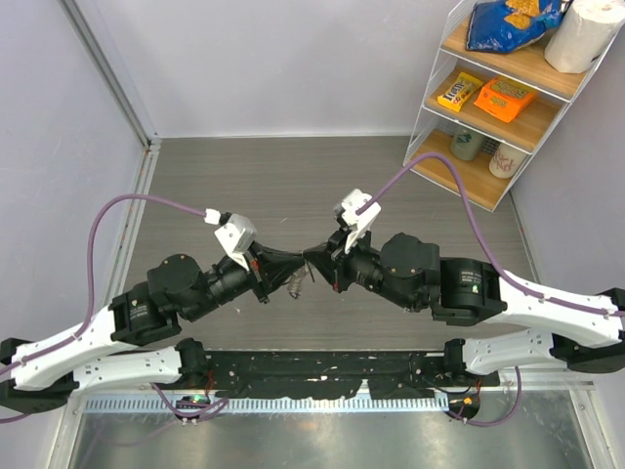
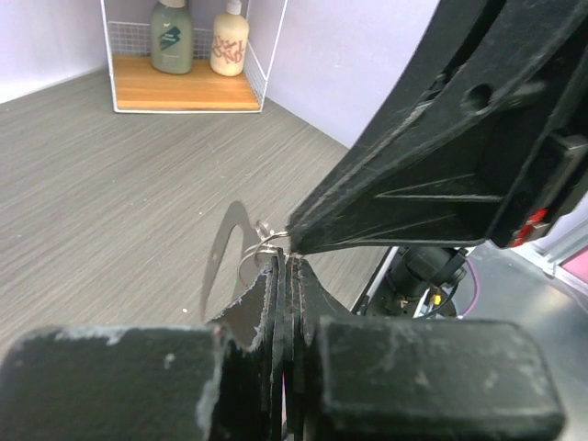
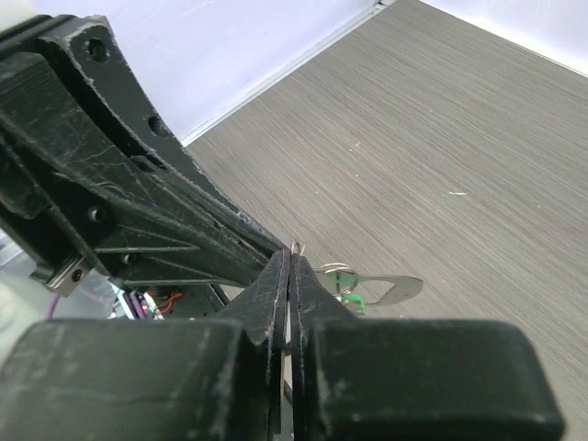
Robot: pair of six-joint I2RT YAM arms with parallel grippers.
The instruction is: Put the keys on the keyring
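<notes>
Both grippers meet tip to tip above the middle of the table. My left gripper (image 1: 295, 273) is shut; in the left wrist view its tips (image 2: 286, 260) pinch the thin silvery keyring (image 2: 250, 254). My right gripper (image 1: 312, 261) is shut too, and in the right wrist view (image 3: 292, 259) a bit of the ring's wire pokes up between its tips. The keyring (image 3: 337, 272) shows just beyond them. A key with a green head (image 3: 355, 296) and a flat silvery blade (image 3: 395, 288) hangs from it. The blade also shows in the left wrist view (image 2: 219, 262). Other keys are out of view.
A white wire shelf (image 1: 493, 98) stands at the back right with snack boxes, a chip bag, a paper roll and two bottles (image 2: 172, 39). Purple cables arc above both arms. A black rail (image 1: 322, 371) runs along the near edge.
</notes>
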